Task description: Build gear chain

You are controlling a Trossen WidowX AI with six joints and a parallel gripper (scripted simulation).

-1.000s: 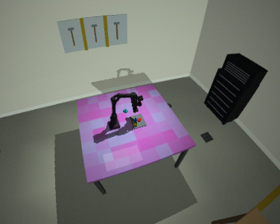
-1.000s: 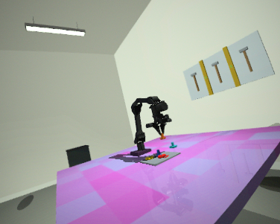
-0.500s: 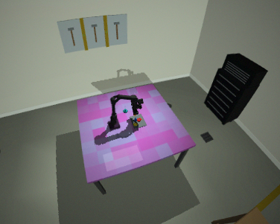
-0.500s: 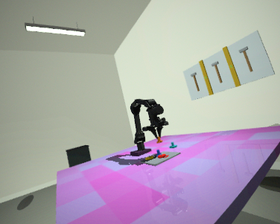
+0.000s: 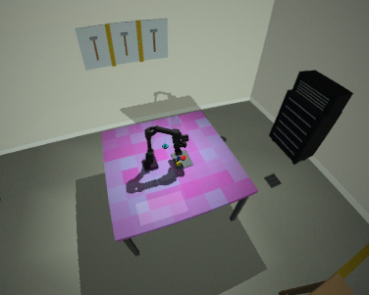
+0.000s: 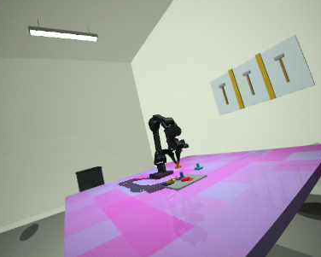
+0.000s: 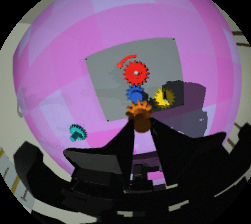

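Wrist view: an orange toothed gear (image 6: 178, 165) (image 7: 139, 109) is clamped in the black claw (image 6: 178, 161) (image 7: 141, 121) at centre; above it, on the flat grey board (image 5: 187, 162) (image 6: 194, 183) (image 7: 105, 75), a blue gear (image 6: 182, 175) (image 7: 135, 94) and a red gear (image 5: 184, 158) (image 6: 186, 179) (image 7: 136, 73) are seen.

Grey board (image 5: 187, 162) (image 6: 195, 182) (image 7: 107, 65) on desk, red gear (image 5: 184, 158) (image 6: 186, 179) (image 7: 136, 73), yellow gear (image 5: 179, 164) (image 6: 172, 181) (image 7: 161, 95), blue gear (image 5: 179, 159) (image 6: 181, 175) (image 7: 135, 94) on board, orange gear (image 6: 178, 166) (image 7: 139, 110) held, teal gear (image 5: 165, 146) (image 6: 198, 166) (image 7: 77, 132) beyond board.
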